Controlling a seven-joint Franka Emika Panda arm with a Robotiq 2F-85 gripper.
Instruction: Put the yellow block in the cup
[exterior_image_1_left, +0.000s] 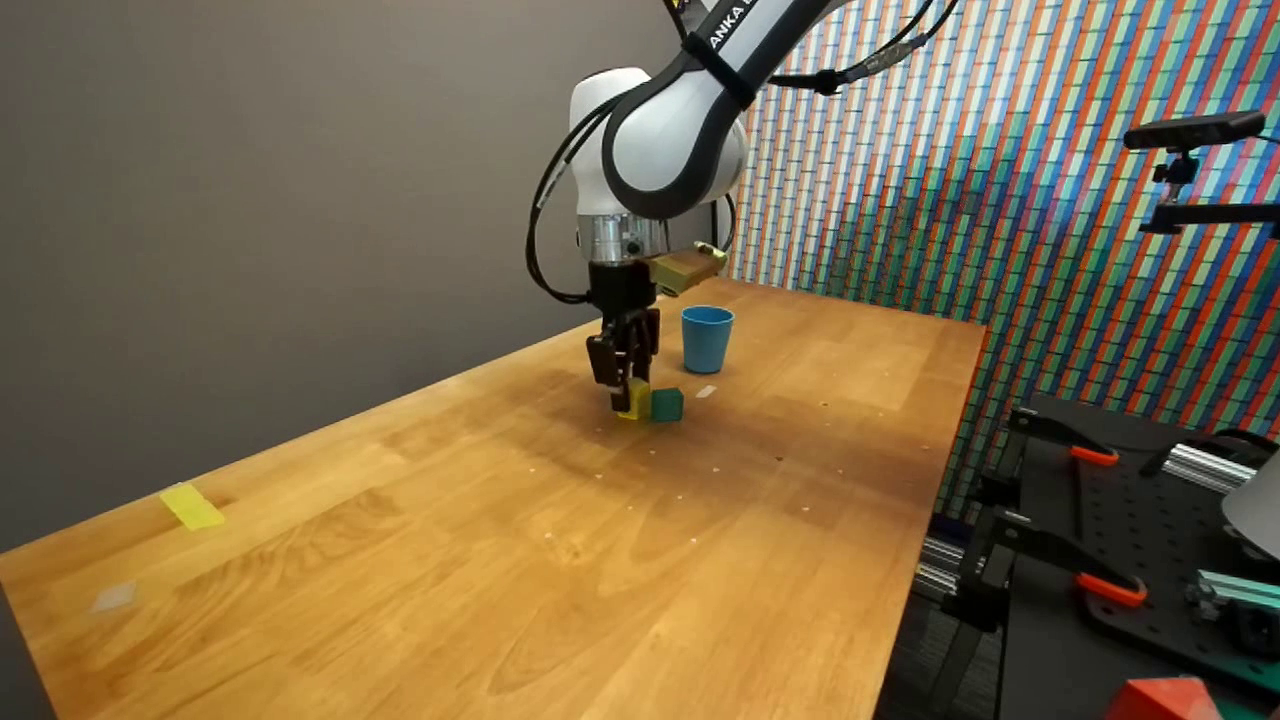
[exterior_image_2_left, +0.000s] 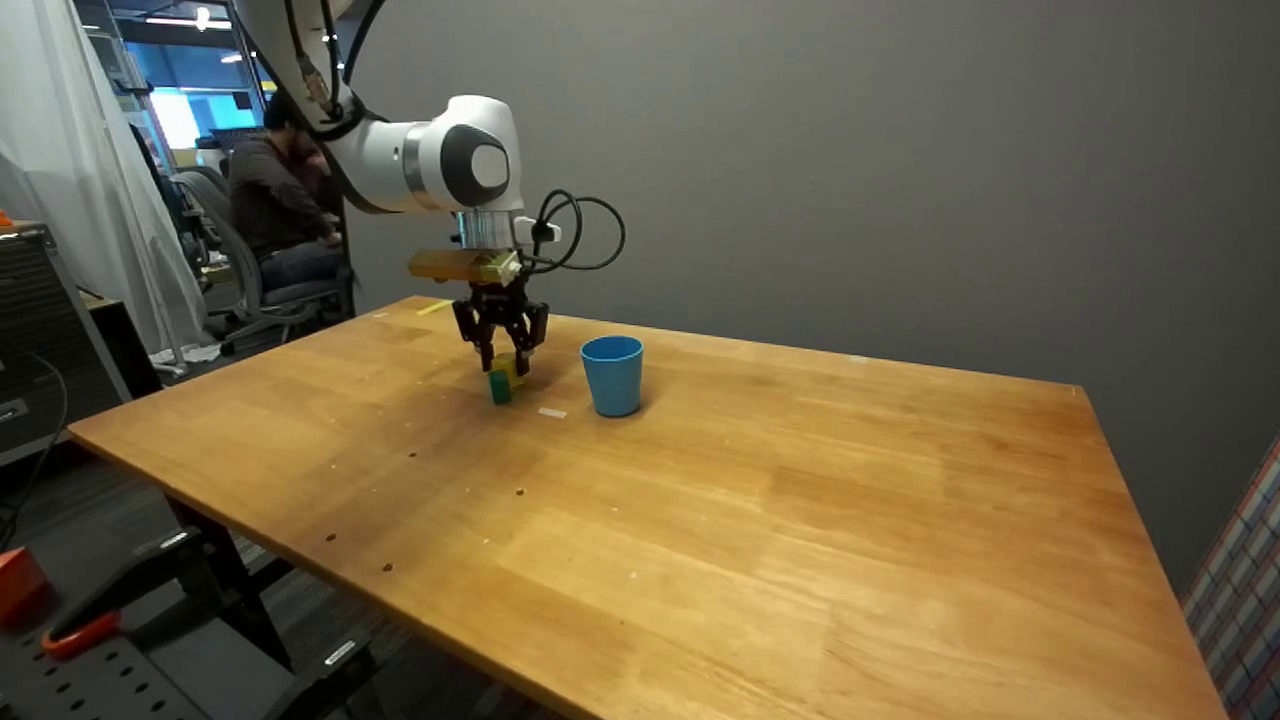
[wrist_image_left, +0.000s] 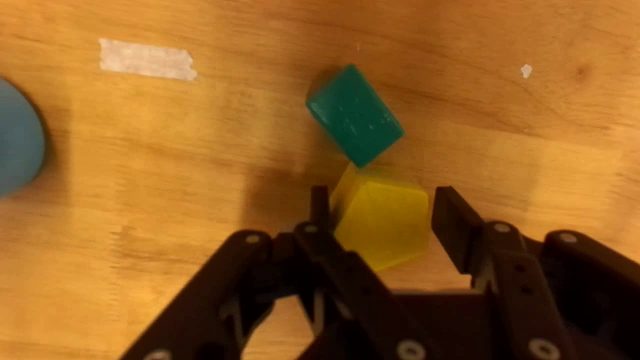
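Observation:
The yellow block (exterior_image_1_left: 641, 398) sits on the wooden table between the fingers of my gripper (exterior_image_1_left: 632, 392). In the wrist view, the block (wrist_image_left: 387, 220) lies between the open fingers (wrist_image_left: 382, 202). The left finger is right beside it and overlaps its edge; a narrow gap shows at the right finger. The block (exterior_image_2_left: 513, 366) is partly hidden behind the fingers (exterior_image_2_left: 505, 367) in an exterior view. The light-blue cup (exterior_image_1_left: 706, 342) stands upright a short way from the gripper; it also shows in an exterior view (exterior_image_2_left: 613, 378) and at the left edge of the wrist view (wrist_image_left: 17, 140).
A small green cube (wrist_image_left: 355, 115) stands right by a corner of the yellow block; I cannot tell whether they touch. A whitish tape strip (wrist_image_left: 147, 60) lies between cube and cup. A flat yellow tape patch (exterior_image_1_left: 192, 506) is near the table edge. A grey wall runs along one long side.

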